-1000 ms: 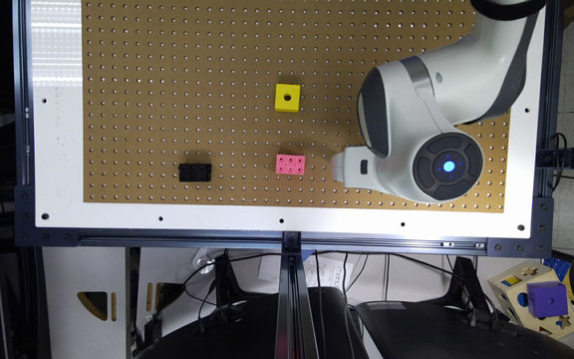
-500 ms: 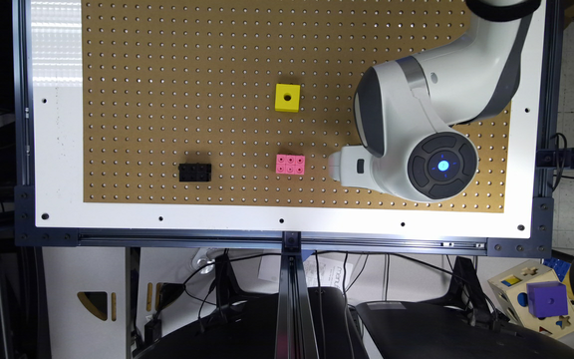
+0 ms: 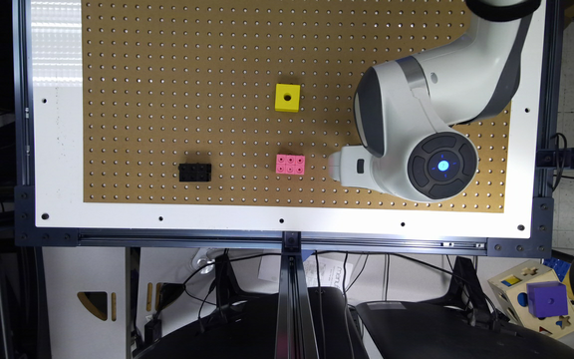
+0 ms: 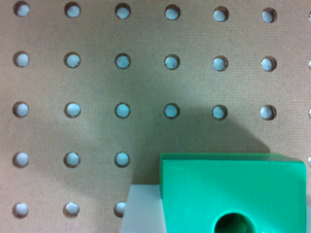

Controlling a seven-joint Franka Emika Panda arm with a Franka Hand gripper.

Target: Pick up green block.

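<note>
While your wrist camera shows the green block point(image 4: 233, 191) close up on the pegboard point(image 3: 192, 75), a pale part just beside it, the gripper is closing on the block; it hangs near the pink brick point(image 3: 290, 164).

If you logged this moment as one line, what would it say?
task: pick up green block | green block: close beneath wrist camera, on pegboard | grip: closing on green block | yellow cube, pink brick: untouched

On the pegboard: 1 green block point(image 4: 233, 194), 1 yellow cube point(image 3: 287, 97), 1 pink brick point(image 3: 290, 164), 1 black brick point(image 3: 195, 172).
</note>
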